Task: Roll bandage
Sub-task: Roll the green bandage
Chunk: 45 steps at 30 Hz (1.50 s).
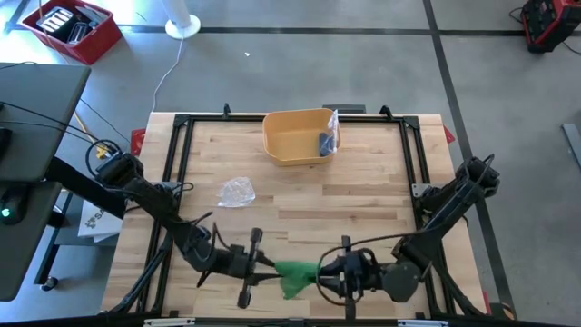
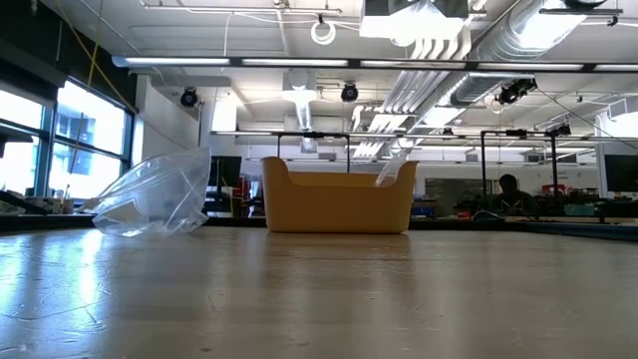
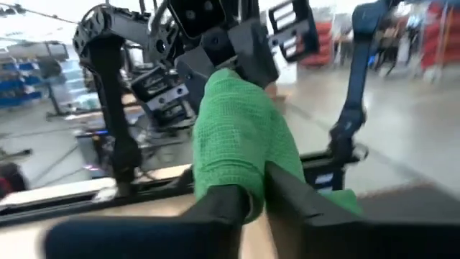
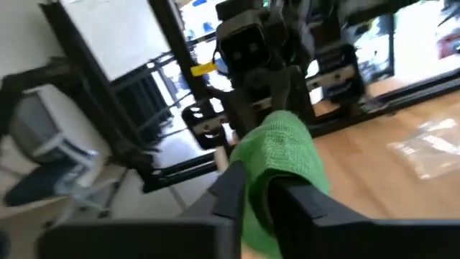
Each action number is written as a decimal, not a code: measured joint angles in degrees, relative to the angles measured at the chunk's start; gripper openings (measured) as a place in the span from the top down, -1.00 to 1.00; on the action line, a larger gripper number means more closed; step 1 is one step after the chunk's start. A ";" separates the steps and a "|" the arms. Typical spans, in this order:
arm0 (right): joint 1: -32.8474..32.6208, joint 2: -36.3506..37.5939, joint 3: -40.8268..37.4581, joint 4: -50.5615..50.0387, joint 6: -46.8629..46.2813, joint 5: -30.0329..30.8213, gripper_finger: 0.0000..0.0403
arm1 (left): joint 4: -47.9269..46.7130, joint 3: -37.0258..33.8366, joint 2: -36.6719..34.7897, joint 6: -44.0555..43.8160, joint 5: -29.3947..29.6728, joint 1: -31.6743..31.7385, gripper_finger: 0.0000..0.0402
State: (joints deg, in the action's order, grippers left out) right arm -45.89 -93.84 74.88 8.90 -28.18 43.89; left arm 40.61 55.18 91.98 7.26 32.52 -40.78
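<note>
The green bandage (image 1: 295, 275) lies stretched between the left gripper (image 1: 265, 262) and right gripper (image 1: 329, 270), each pinching an end, equally near.

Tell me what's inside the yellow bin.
The yellow bin holds a clear plastic bag with something blue inside, leaning on its right wall. From table level the wall hides the floor; only the bag's top shows.

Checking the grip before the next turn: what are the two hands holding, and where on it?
Both hold the green bandage: the left hand pinches one end, the right hand the opposite end.
</note>
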 joint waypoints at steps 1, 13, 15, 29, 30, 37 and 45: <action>0.23 0.00 0.01 -0.45 -0.06 -1.42 0.66 | -1.35 0.26 -0.13 1.03 1.01 -0.54 0.86; 1.27 -4.72 0.06 -3.16 30.02 -1.12 0.80 | -24.30 8.60 -1.56 -31.53 -11.53 1.71 0.91; 1.27 -4.72 0.06 -3.11 26.66 -0.41 0.93 | -25.47 8.63 -2.29 -33.62 -12.57 2.02 0.80; 0.40 -0.30 0.06 -6.57 -8.96 -1.87 0.98 | -16.34 7.54 1.37 -10.53 2.19 -1.70 0.49; 0.42 -0.24 0.06 -7.15 -9.80 -2.51 0.98 | -15.48 7.54 1.95 -9.13 2.79 -1.96 0.59; 1.59 -0.11 -0.65 -16.57 -15.34 -4.01 0.92 | -22.68 7.43 1.55 -17.31 1.62 -0.49 0.93; 5.15 -0.15 -9.23 -28.80 -23.35 -10.03 0.50 | -30.62 1.78 2.24 -40.23 -17.16 10.24 0.97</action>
State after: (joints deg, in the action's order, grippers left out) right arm -40.75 -94.00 65.65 -19.90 -51.53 33.85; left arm 9.99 56.96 94.22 -32.97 15.36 -30.53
